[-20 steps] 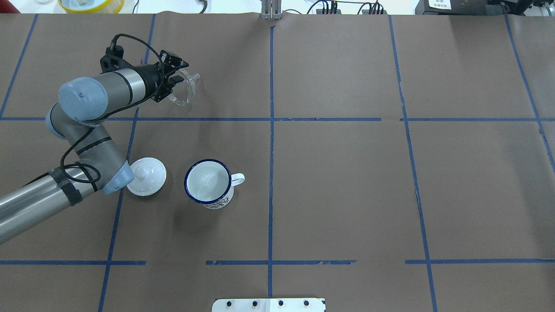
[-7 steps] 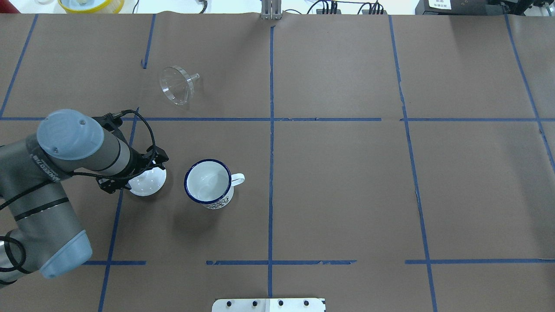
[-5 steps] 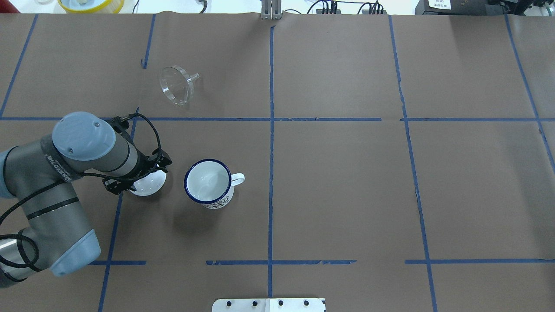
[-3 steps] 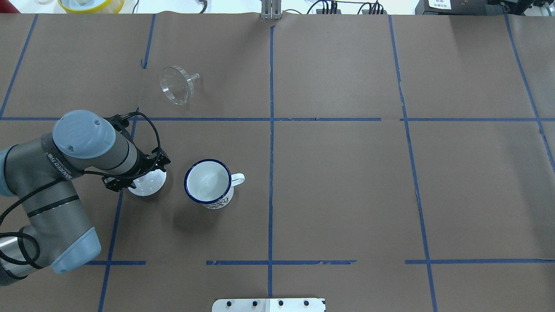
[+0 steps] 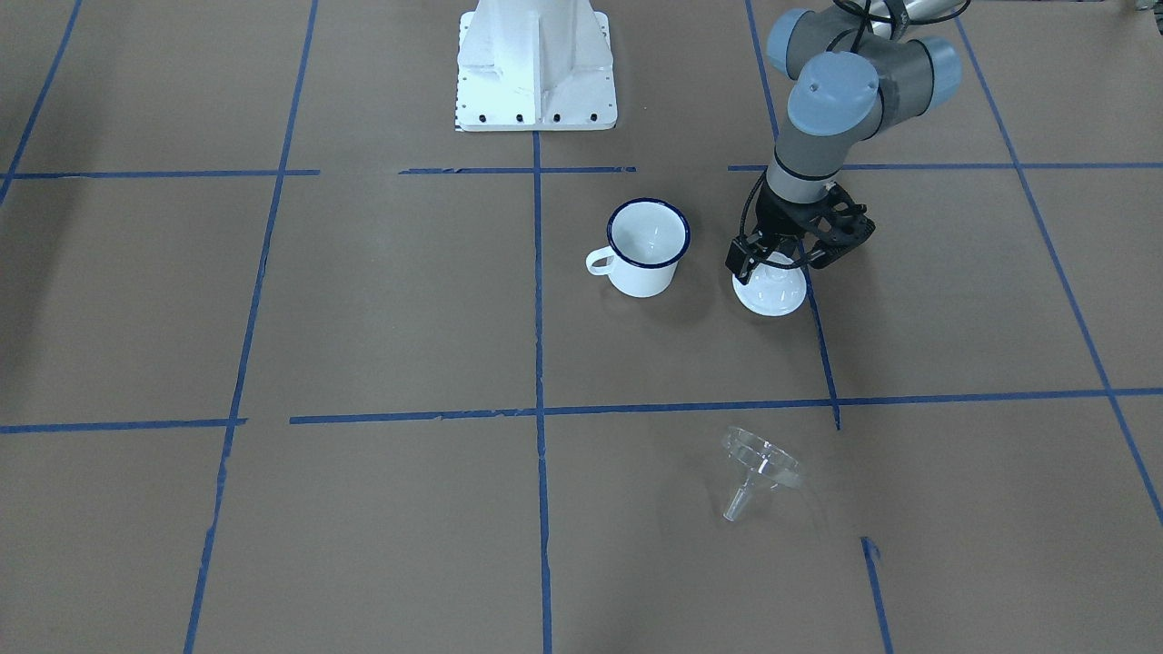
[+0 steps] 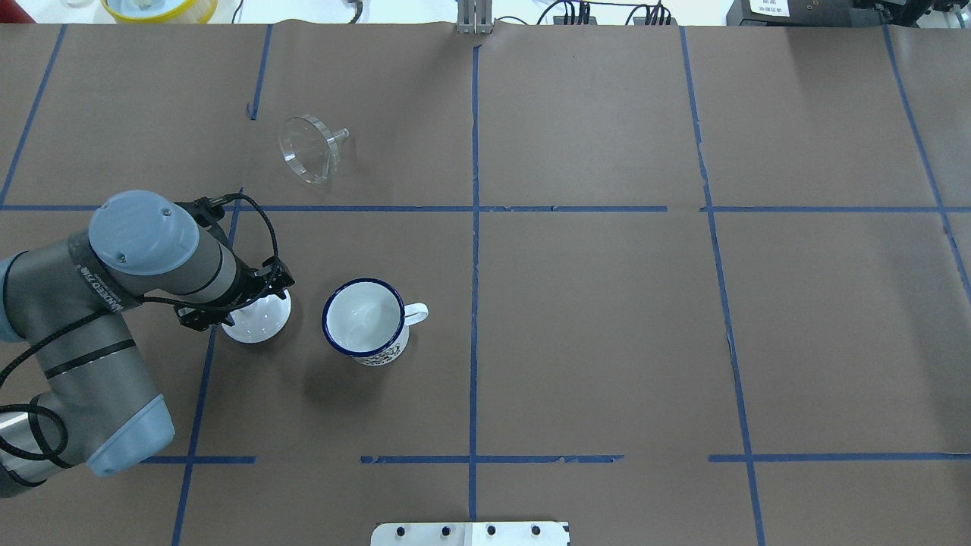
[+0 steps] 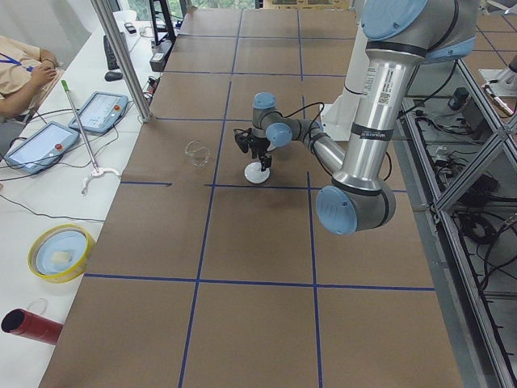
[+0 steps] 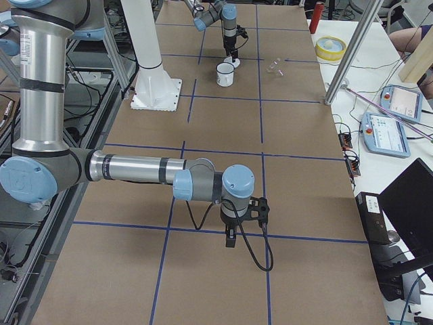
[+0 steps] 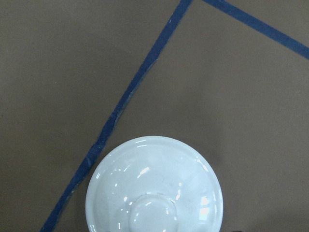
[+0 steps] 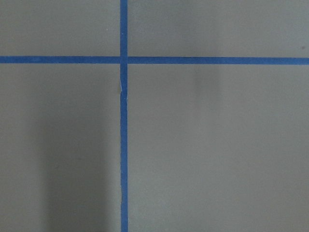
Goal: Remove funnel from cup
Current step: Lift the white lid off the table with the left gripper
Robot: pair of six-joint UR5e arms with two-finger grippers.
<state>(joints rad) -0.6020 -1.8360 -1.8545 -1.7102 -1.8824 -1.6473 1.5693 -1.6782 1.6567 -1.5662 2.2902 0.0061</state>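
The clear funnel (image 6: 309,149) lies on its side on the brown table, well beyond the cup and apart from it; it also shows in the front view (image 5: 760,467). The white enamel cup (image 6: 365,319) with a blue rim stands upright and empty, handle to the right. My left gripper (image 6: 243,308) hangs open just above the white knobbed lid (image 6: 262,320), to the cup's left, with its fingers either side of the knob (image 5: 778,263). My right gripper (image 8: 231,241) shows only in the right side view, low over bare table far from the cup; it is open.
The left wrist view shows the lid (image 9: 154,188) and blue tape lines. The robot's white base plate (image 5: 536,109) is in front of the cup. A yellow bowl (image 6: 159,7) sits past the table's far edge. Operators' tablets (image 7: 40,145) lie beside the table.
The left gripper has let go of the funnel, which now lies on the table. The arm swung back over the lid and in the last second only shifted slightly above it.
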